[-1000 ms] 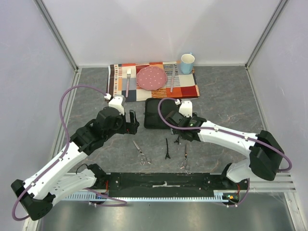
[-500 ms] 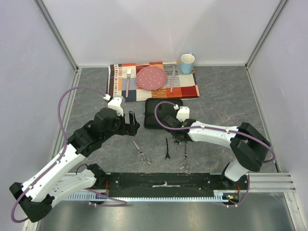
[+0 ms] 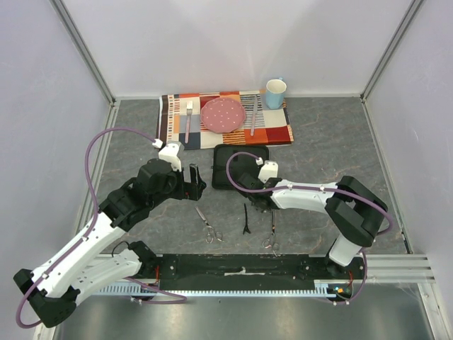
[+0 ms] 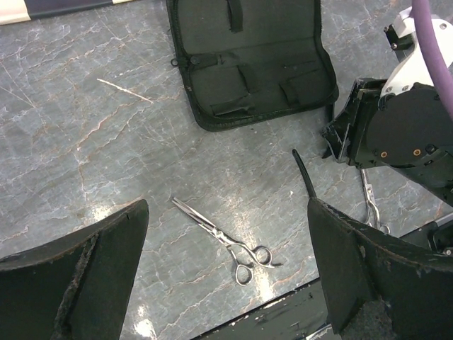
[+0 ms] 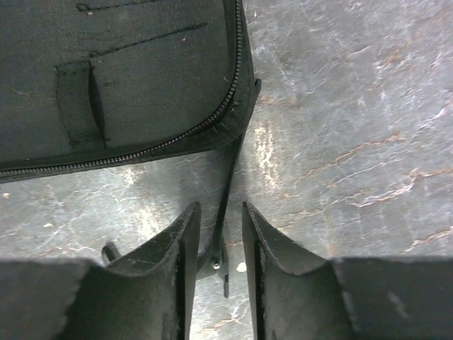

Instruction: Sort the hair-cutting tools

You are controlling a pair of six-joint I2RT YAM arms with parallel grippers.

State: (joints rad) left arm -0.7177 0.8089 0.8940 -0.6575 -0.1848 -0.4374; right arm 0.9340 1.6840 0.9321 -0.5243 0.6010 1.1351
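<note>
The grey table [image 3: 333, 163] carries an open black zip case [image 3: 241, 166] near its middle. The left fingers [image 4: 92, 276] hang spread wide and empty, left of the case. The right fingers [image 5: 170, 276] stand narrowed astride a thin hair clip [image 5: 225, 191] at the case's near edge, with slim gaps on both sides. Toward the table's near edge lie silver scissors [image 3: 207, 225] and a second pair [image 3: 272, 228], with a black clip [image 3: 245, 218] between them.
</note>
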